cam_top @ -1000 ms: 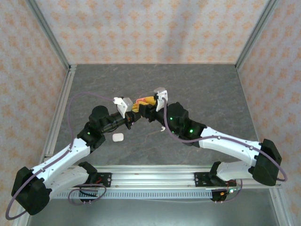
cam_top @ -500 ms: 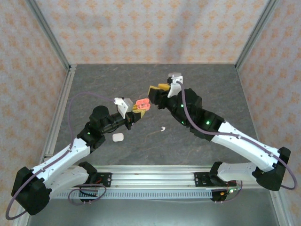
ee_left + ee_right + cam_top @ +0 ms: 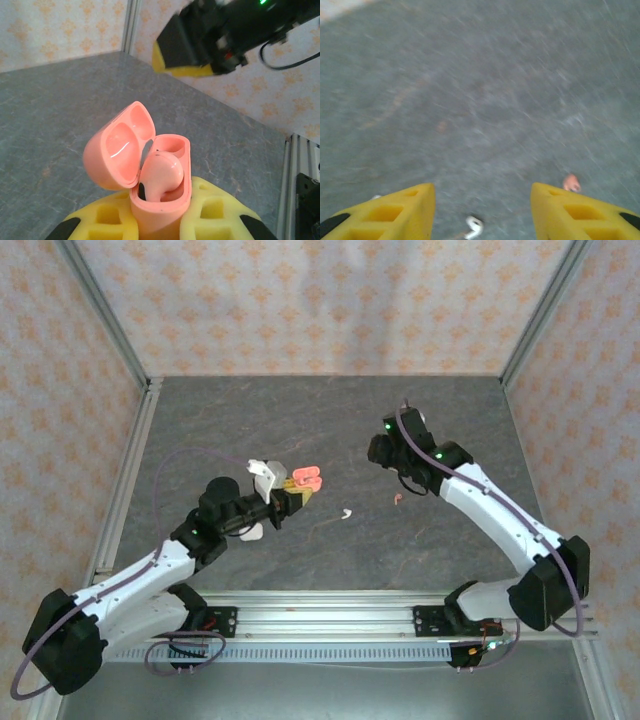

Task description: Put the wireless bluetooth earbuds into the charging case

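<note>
Left claw (image 3: 161,220) clamped, right claw (image 3: 481,194) parted, both arms outstretched

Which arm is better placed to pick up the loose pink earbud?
Right: the right gripper is open near the pink earbud; the left gripper is shut on the open pink case.

The table (image 3: 480,90) and pink earbud (image 3: 571,183) look blurred.
</note>
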You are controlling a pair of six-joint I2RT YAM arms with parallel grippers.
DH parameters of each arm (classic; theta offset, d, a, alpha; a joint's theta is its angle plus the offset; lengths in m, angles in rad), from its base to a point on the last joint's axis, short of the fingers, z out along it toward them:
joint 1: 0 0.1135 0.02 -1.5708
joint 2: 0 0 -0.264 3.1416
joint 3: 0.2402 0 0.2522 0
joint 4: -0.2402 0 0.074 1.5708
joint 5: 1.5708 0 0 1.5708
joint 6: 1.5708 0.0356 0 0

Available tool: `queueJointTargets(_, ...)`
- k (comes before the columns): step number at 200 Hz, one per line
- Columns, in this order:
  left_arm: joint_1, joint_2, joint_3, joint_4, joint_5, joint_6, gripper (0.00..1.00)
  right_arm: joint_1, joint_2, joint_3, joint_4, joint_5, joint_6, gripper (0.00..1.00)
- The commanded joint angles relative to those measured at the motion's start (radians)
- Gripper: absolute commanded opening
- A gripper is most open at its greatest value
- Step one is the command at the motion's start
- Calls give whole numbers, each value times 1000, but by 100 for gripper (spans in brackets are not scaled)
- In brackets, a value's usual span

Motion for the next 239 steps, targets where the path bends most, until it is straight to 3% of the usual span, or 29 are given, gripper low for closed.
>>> queueJointTargets(1,-30,33,19,59,-36,1,0,-71,30,-65,-56,-85,43,51)
queueJointTargets(85,-99,244,164,82,-19,50,0,-317,253,-174,38,-197,-13,34)
queueJointTargets(167,-109,265,175,48,-22,77,0,-317,347,-216,150,-328,22,17)
queueJointTargets(239,-109,258,175,42,-19,79,0,-249,315,-184,122,-309,36,15)
